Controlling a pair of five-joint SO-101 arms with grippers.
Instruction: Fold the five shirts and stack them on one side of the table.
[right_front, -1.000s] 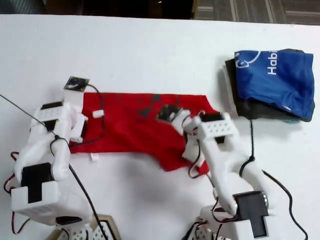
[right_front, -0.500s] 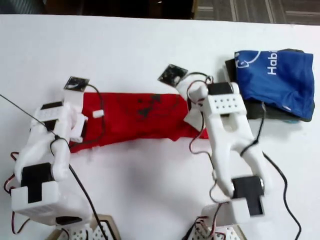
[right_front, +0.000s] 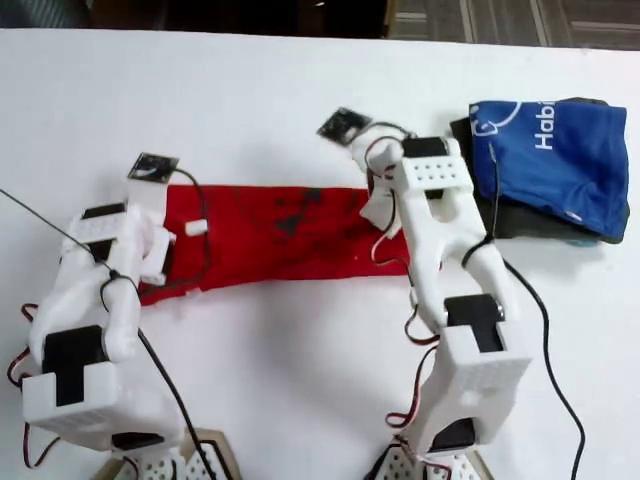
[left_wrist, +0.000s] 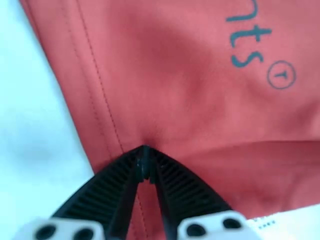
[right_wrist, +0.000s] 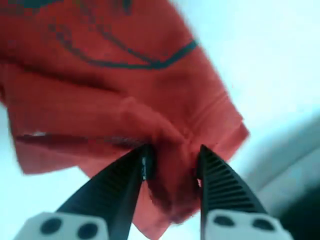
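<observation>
A white worktop (right_front: 300, 90) fills the scene. The red shirt (right_front: 270, 240) lies across its middle as a long, narrow band with dark print facing up, running from one arm to the other. At the band's left end, the left jaws are pressed together tip to tip, pinching a ridge of red cloth close to a stitched hem. The left arm (right_front: 90, 290) leans over that end. At the right end, the right jaws stand partly apart with a bunched wad of the shirt's edge held between them. The right arm (right_front: 450, 270) stretches forward over that end. Just beyond it, toward the worktop's right edge, a folded blue shirt (right_front: 550, 160) sits on top of a dark shirt (right_front: 465, 180), apart from the red one.
</observation>
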